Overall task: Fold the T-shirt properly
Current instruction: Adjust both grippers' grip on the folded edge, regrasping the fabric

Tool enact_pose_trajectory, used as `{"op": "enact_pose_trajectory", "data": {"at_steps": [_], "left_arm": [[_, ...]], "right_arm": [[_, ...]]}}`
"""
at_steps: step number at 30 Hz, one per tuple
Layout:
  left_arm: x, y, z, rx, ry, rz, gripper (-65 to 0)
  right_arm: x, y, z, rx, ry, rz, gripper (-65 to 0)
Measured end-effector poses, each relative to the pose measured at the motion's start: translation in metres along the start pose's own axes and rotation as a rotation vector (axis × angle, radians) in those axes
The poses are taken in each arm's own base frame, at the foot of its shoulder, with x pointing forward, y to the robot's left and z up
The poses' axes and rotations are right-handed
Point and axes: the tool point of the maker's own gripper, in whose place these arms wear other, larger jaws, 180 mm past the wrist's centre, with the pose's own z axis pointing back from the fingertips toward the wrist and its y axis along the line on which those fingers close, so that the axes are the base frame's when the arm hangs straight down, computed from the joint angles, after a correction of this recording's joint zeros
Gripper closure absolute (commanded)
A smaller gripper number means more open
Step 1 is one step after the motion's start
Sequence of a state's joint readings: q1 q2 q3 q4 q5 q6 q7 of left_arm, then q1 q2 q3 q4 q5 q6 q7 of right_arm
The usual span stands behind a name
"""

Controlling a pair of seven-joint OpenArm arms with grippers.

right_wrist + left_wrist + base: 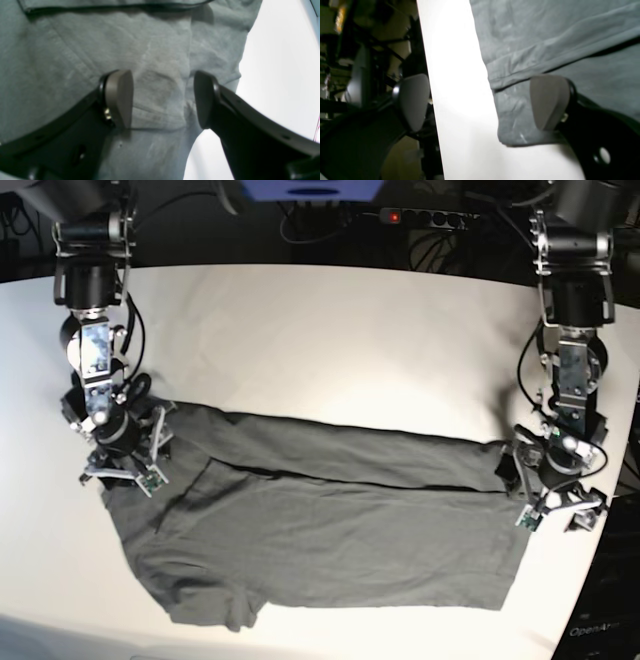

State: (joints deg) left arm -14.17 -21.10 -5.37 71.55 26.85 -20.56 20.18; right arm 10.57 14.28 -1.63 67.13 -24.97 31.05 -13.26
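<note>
While the T-shirt (pixel 330 530) lies spread on the white table (pixel 330 340) with its long axis running side to side between our arms and its far edge already folded over, each arm sits at one end. Our left gripper (pixel 480 102) stands with fingers wide, straddling the shirt's corner, holding nothing. Our right gripper (pixel 162 98) hovers over cloth, fingers partly apart and empty. We read no legible brand or label on the shirt.

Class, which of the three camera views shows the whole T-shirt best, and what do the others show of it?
The base view: the whole T-shirt lies spread on the white table, its far edge folded over. The left wrist view shows only a folded corner; the right wrist view shows only wrinkled cloth at one edge.
</note>
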Motion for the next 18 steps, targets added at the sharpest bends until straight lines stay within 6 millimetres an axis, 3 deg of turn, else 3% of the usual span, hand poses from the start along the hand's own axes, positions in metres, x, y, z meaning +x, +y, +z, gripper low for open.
{"op": "enact_pose_trajectory", "data": {"at_steps": [7, 12, 14, 18], "left_arm": [[-0.013, -0.017, 0.008, -0.025, 0.014, -0.009, -63.0], [-0.03, -0.031, 0.013, -0.052, 0.048, -0.013, -63.0], [-0.032, -0.033, 0.013, -0.057, 0.052, -0.014, -63.0], [-0.03, -0.03, 0.013, -0.043, 0.047, -0.01, -63.0]], "right_arm": [[0.0, -0.008, 0.003, -0.011, 0.003, 0.017, -37.9], [0.014, -0.028, 0.014, -0.065, -0.023, 0.054, -36.4], [0.019, -0.031, 0.016, -0.073, -0.037, 0.058, -30.2], [0.031, -0.036, 0.023, -0.097, -0.062, 0.075, -8.0]]}}
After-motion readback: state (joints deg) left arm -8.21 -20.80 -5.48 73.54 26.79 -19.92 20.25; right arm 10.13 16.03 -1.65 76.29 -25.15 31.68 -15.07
